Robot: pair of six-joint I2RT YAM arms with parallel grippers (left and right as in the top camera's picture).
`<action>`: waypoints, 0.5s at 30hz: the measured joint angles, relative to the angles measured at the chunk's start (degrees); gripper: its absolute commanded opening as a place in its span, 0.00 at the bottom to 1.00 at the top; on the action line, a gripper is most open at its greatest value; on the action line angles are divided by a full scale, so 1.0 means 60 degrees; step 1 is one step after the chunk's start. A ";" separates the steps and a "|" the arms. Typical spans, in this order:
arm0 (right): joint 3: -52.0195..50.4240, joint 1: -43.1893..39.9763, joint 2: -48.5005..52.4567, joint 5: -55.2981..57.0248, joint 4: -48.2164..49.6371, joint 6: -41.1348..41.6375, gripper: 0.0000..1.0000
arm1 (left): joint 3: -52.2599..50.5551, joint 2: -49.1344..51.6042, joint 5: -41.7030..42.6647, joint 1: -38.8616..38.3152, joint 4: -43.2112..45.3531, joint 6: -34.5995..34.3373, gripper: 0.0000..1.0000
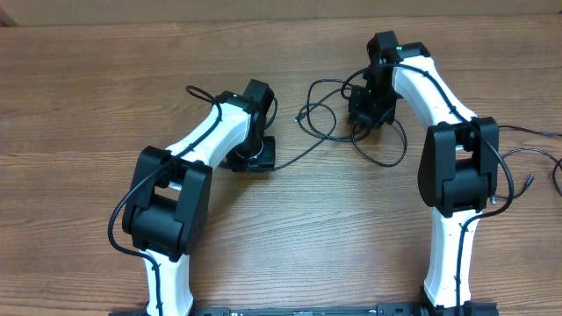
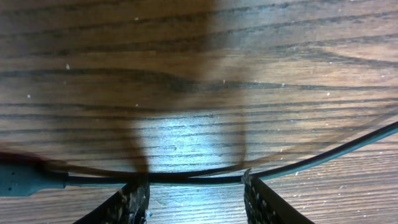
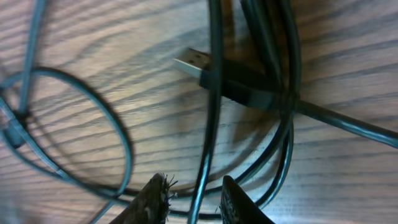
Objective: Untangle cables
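Nearest you, your left tool (image 2: 194,186) stands half wide, both fingertips over one run of the cables (image 2: 311,163) that lies flat on the tabletop (image 2: 199,62). Turn it to straddle that run, then close it so it anchors that end. Farther off and to the right, your right tool (image 3: 193,193) is narrow around a single strand of the heap, not visibly pinching it yet. Grip only that strand, then lift gently off the plug (image 3: 196,64) it crosses, drawing away from the far loops.
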 measured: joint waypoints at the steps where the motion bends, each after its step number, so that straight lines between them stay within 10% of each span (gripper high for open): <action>1: -0.0157 0.0000 0.0000 0.0000 0.0087 0.0044 0.20 | -0.0091 -0.0055 0.0004 0.0000 0.0087 0.0000 0.50; 3: -0.0459 0.0000 0.0000 -0.0007 0.0244 0.0171 0.04 | -0.0255 -0.0153 -0.0011 0.0000 0.0240 0.0000 0.50; 15: 0.1126 -0.0197 0.0000 -0.0685 -0.1388 -0.0168 0.04 | -0.0433 -0.0273 -0.0025 0.0000 0.0375 0.0004 0.50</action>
